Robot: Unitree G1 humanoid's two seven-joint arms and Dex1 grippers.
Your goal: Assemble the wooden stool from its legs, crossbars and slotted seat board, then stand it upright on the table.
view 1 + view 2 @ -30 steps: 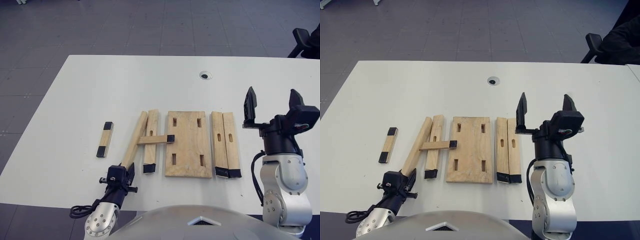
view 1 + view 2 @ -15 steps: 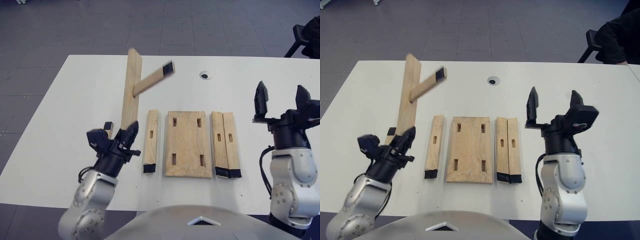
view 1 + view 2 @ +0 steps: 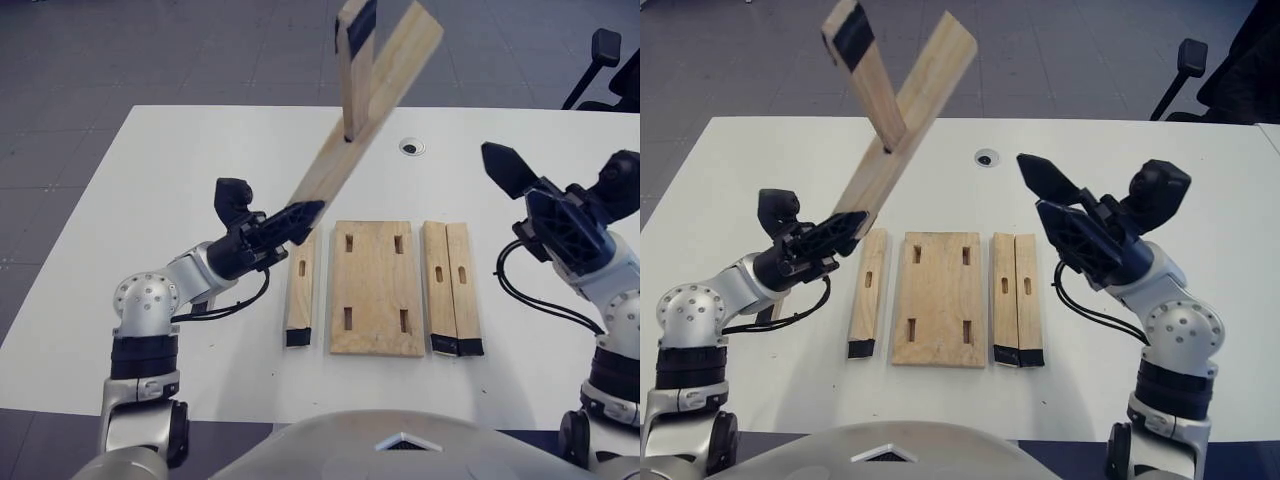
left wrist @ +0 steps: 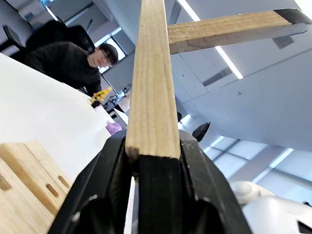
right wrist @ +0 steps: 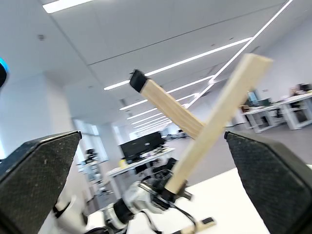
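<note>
My left gripper (image 3: 287,221) is shut on the black-tipped end of a wooden leg (image 3: 365,115). The leg is lifted off the table and slants up toward the far right. A crossbar (image 3: 352,60) is plugged into its slot and points upward. In the left wrist view the fingers (image 4: 109,180) clamp both sides of the leg (image 4: 152,73). The slotted seat board (image 3: 377,288) lies flat, with one leg (image 3: 300,283) on its left and two legs (image 3: 448,288) on its right. My right gripper (image 3: 1095,182) is open above the table's right side, facing the raised leg (image 5: 214,122).
A short loose crossbar (image 5: 201,224) lies on the white table (image 3: 180,170) near my left arm. A cable hole (image 3: 410,148) sits at the far middle. A dark chair (image 3: 600,60) stands beyond the far right corner.
My left arm swung the leg with its crossbar higher and over to the right, above the flat parts. My right gripper tipped forward and turned toward the raised leg, still open.
</note>
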